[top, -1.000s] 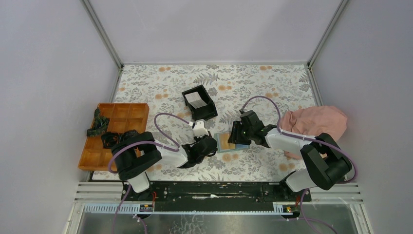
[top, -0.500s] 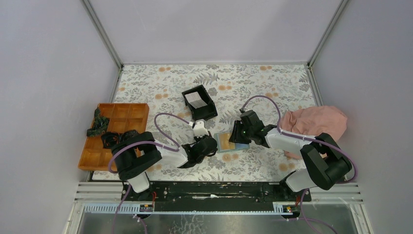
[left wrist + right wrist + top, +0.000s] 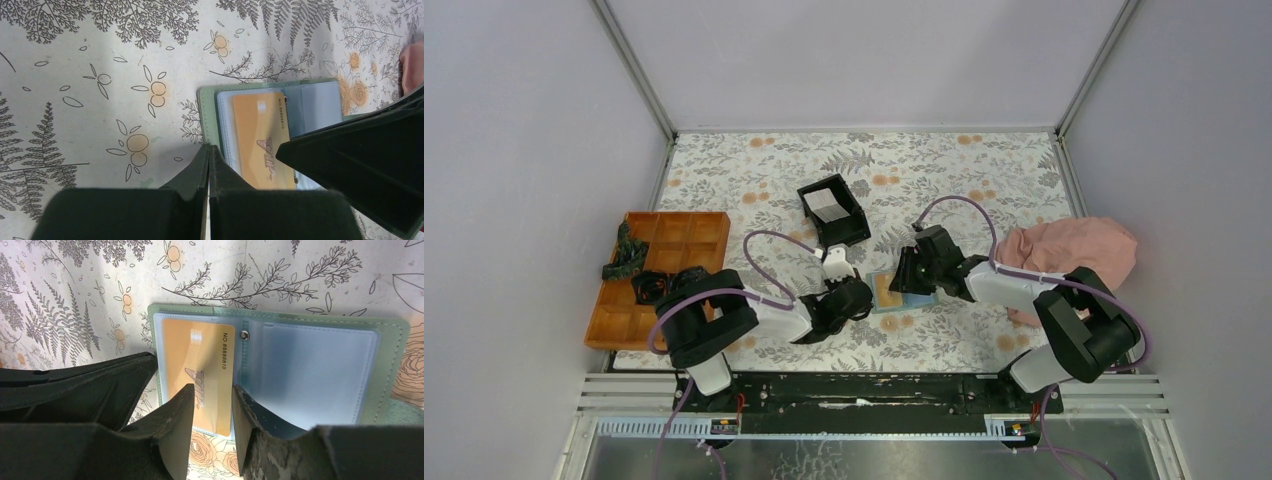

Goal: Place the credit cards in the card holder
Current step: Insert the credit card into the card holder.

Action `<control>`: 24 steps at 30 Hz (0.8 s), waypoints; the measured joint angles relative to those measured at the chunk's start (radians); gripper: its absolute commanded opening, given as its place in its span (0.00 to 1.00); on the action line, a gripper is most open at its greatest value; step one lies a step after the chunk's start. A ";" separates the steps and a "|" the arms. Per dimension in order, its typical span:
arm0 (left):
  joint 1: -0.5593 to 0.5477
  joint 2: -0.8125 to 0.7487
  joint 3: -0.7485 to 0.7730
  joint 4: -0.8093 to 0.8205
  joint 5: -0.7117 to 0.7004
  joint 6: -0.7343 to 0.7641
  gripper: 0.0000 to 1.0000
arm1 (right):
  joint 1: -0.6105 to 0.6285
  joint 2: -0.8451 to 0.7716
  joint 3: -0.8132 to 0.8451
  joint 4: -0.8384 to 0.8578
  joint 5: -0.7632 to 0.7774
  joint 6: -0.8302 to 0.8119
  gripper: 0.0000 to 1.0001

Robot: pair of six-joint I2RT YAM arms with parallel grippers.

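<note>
Card holder (image 3: 391, 342): open flat between both grippers.
Credit card (image 3: 197, 357): gold, inside one clear sleeve.
Left gripper (image 3: 208, 156): fingers together, beside holder's edge.
Right gripper (image 3: 212, 390): fingers apart, above the card.

The card holder (image 3: 392, 360) has a matt, finely grained sage-green cover like faux leather, stitched along its edge, with clear glossy plastic sleeves (image 3: 310, 370) inside and a small shiny metal stud (image 3: 244, 335). The card (image 3: 200, 355) under one sleeve looks like smooth tan plastic. The table (image 3: 75, 75) wears a smooth matt printed sheet, and the right fingers (image 3: 172, 430) are matt black plastic, scuffed grey.
</note>
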 measured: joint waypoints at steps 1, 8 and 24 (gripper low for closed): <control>0.000 0.002 0.003 -0.001 0.001 0.000 0.00 | 0.000 0.002 0.000 0.003 -0.001 0.000 0.40; 0.000 0.004 0.015 -0.020 0.001 0.004 0.00 | 0.000 0.014 0.009 0.007 -0.011 0.002 0.40; 0.000 0.008 0.028 -0.038 -0.001 0.008 0.00 | 0.018 0.021 0.034 -0.002 -0.013 0.007 0.50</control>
